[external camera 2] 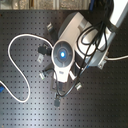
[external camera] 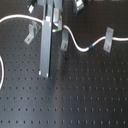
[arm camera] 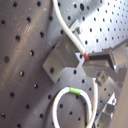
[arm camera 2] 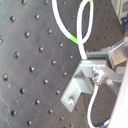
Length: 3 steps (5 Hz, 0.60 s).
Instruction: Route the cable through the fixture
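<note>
surface: black perforated breadboard carrying everything, holes in a regular grid
cable: white cable running across the far part of the board in the first exterior view, dipping between the fixtures; blue band near the first exterior view's right, green band on a loop in the first wrist view
fixtures: grey metal clips standing upright in a row: one toward the first exterior view's left, one mid-row, one toward its right; cable is touching the right one
gripper: gripper sitting just beside the angled bracket; thin dark finger is lying against the cable at a red mark
jaws: cannot tell how far apart, or whether they are pinching the cable
arm: white body is covering the board centre in the second exterior view, cable looping toward the second exterior view's left edge
</note>
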Motion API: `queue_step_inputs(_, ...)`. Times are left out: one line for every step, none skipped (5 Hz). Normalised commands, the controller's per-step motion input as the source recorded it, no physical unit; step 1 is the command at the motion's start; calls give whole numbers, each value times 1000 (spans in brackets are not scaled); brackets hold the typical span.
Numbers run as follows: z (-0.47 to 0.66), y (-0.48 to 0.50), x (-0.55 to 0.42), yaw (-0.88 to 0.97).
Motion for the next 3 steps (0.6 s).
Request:
queue_step_inputs(382, 24, -107, 0)
queue_step_inputs(522, 156, -75, 14)
queue_step_inputs(466, 223, -68, 11)
